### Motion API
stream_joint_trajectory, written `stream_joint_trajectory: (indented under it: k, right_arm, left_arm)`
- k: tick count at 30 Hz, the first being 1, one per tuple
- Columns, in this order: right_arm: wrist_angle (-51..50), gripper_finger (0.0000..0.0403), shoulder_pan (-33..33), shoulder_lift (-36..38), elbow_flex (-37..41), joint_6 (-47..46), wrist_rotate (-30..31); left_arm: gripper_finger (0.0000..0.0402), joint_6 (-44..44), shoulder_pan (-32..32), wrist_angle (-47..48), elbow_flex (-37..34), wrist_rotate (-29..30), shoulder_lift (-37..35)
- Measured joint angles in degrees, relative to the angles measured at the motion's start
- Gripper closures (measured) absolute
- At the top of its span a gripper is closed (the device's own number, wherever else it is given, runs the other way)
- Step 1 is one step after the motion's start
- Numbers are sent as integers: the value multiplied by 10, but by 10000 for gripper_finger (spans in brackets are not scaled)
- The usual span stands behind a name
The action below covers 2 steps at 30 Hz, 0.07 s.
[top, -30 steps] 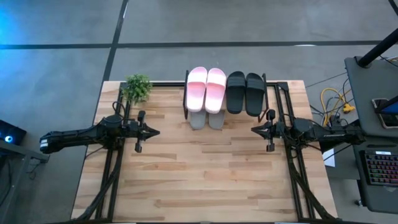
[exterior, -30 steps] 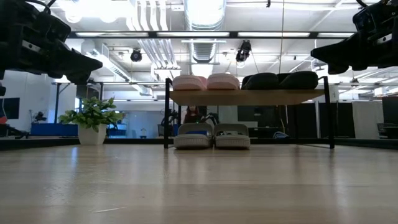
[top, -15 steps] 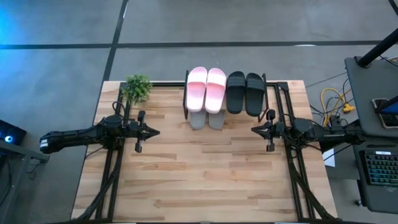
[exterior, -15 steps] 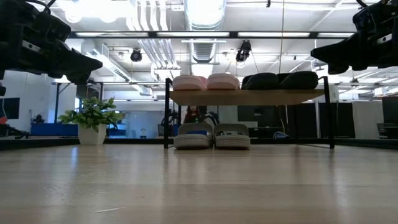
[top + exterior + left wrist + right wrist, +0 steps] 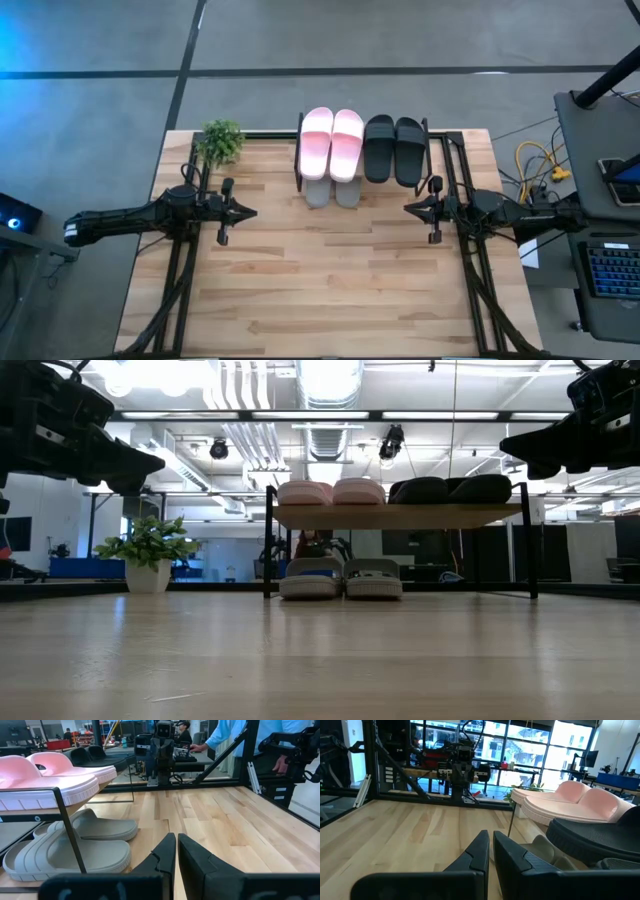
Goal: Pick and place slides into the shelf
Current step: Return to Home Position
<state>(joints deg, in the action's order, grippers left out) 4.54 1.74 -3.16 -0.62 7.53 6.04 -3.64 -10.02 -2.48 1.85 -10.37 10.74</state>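
The shelf [image 5: 362,182] stands at the table's far middle. A pale pink pair [image 5: 331,142] and a black pair [image 5: 394,149] lie on its top plank. A grey-green pair [image 5: 341,578] rests on the table under the plank, below the pink pair. My left gripper [image 5: 252,212] hovers shut and empty to the shelf's left; its own view shows the pink [image 5: 55,775] and grey-green slides [image 5: 75,845]. My right gripper [image 5: 407,208] hovers shut and empty to the shelf's right.
A small potted plant [image 5: 220,141] stands at the table's far left corner. The wooden tabletop [image 5: 320,290] stretches bare toward the near edge. A person in a blue sleeve [image 5: 225,732] shows beyond the table in the left wrist view.
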Motion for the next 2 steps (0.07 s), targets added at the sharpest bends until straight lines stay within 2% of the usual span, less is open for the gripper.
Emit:
stream_joint_trajectory:
  k: [2]
  right_arm:
    - [0,385,0,0,0,0,0]
  left_arm:
    - [396,0,0,0,0,0,0]
